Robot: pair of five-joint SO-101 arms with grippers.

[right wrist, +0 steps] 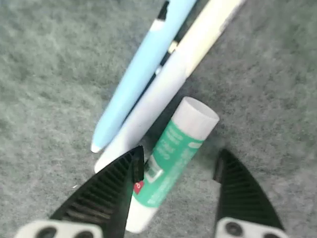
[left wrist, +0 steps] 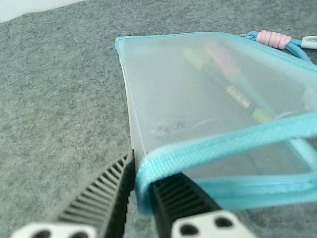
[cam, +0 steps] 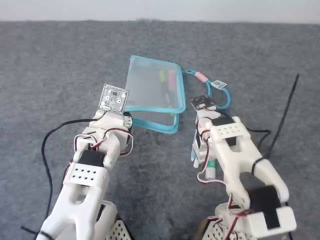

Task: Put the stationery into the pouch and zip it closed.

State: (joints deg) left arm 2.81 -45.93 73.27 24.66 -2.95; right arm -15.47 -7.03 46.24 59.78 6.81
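My left gripper [left wrist: 142,174] pinches the soft, floppy pouch [left wrist: 198,99] by its blue rim, while my right gripper [right wrist: 181,151] hangs spread over the light, rigid, slick glue stick [right wrist: 173,148] just beside two pens [right wrist: 141,79] on the mat [right wrist: 44,59], best grabbed mid-barrel.

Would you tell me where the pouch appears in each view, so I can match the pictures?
High view: the pouch lies at centre, ahead of both arms.
Left wrist view: close up, its blue-trimmed near corner pinched in the left gripper.
Right wrist view: aimed at the glue stick and pens instead.
Shared landmark: the pink bead on the zip cord.
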